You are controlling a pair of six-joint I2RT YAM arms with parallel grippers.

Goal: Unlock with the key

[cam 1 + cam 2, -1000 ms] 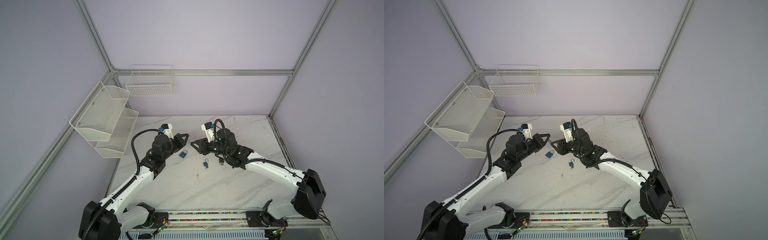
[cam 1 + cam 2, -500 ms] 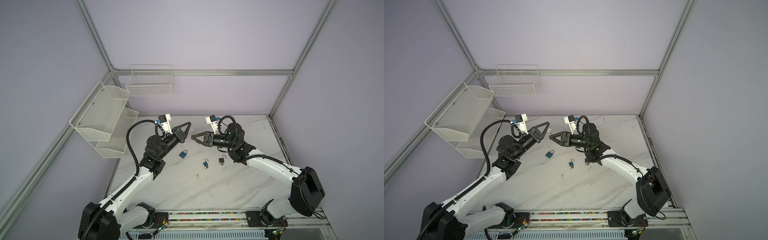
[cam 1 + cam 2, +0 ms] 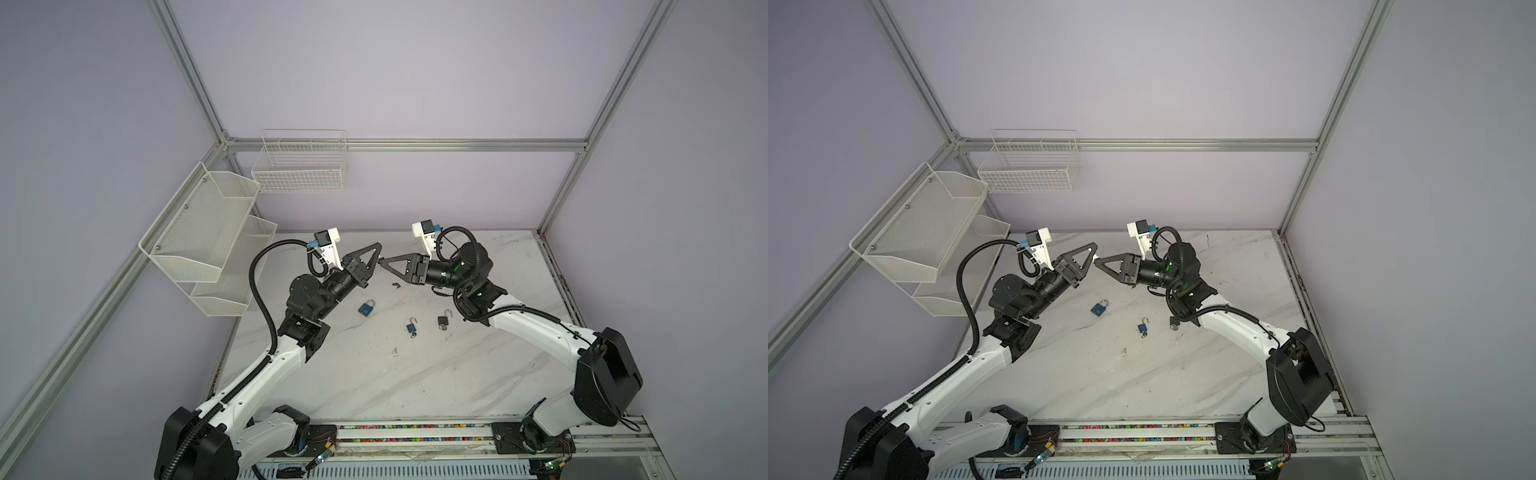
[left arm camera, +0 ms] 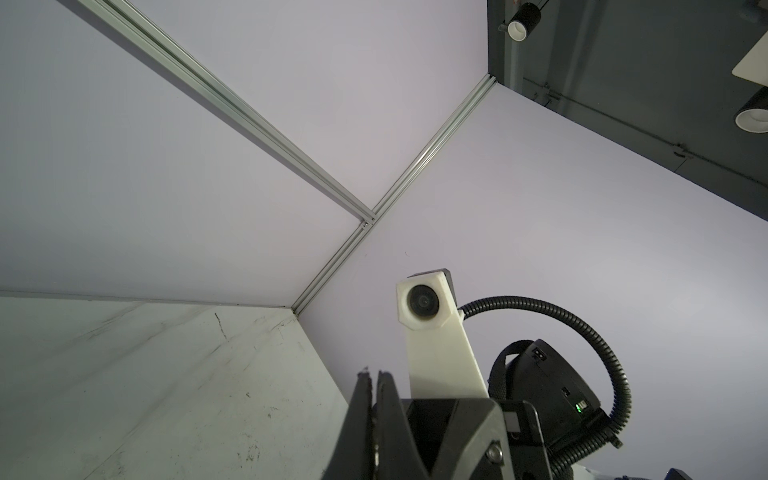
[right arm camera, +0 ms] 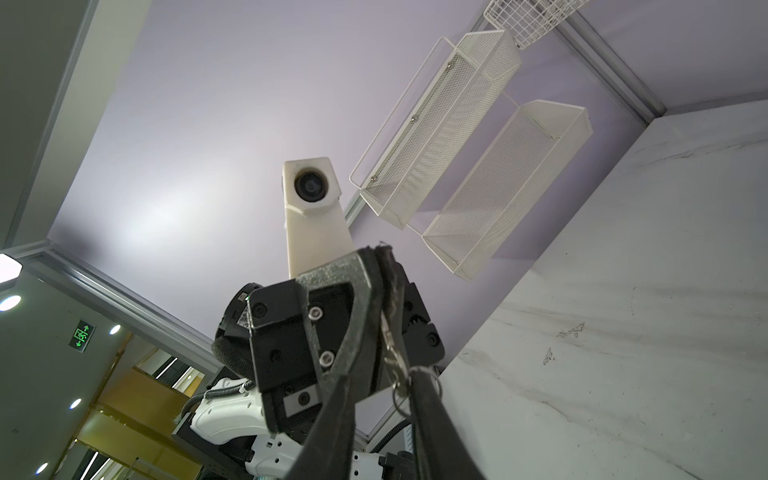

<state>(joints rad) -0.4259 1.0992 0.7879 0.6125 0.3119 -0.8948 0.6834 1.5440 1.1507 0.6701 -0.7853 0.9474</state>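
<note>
Key (image 5: 388, 345): silver, on a wire ring. It is held in the air above the table (image 3: 415, 382), near the middle of the frame in both top views, where the two grippers' tips meet. It is too small to make out there, but the right wrist view shows it.

Left gripper (image 3: 379, 248): reaches in from the left of the frame. Its jaws are closed flat on one end of the key, and the ring end sticks out.

Right gripper (image 3: 380, 261): reaches in from the right, tip to tip with the left gripper. Its jaws are a little apart with the key's ring end between them, one fingertip (image 5: 424, 399) at the ring. Whether they press on the key cannot be told.

Blue padlock (image 3: 366, 308): on the table at centre frame, below the grippers, shackle closed.

Small blue padlock (image 3: 411, 328): lower right of the blue padlock; shackle looks open.

Black padlock (image 3: 443, 320): just right of the small blue padlock, shackle open.

Mesh shelf (image 3: 208, 237) and wire basket (image 3: 301, 166): on the walls, upper left.
</note>
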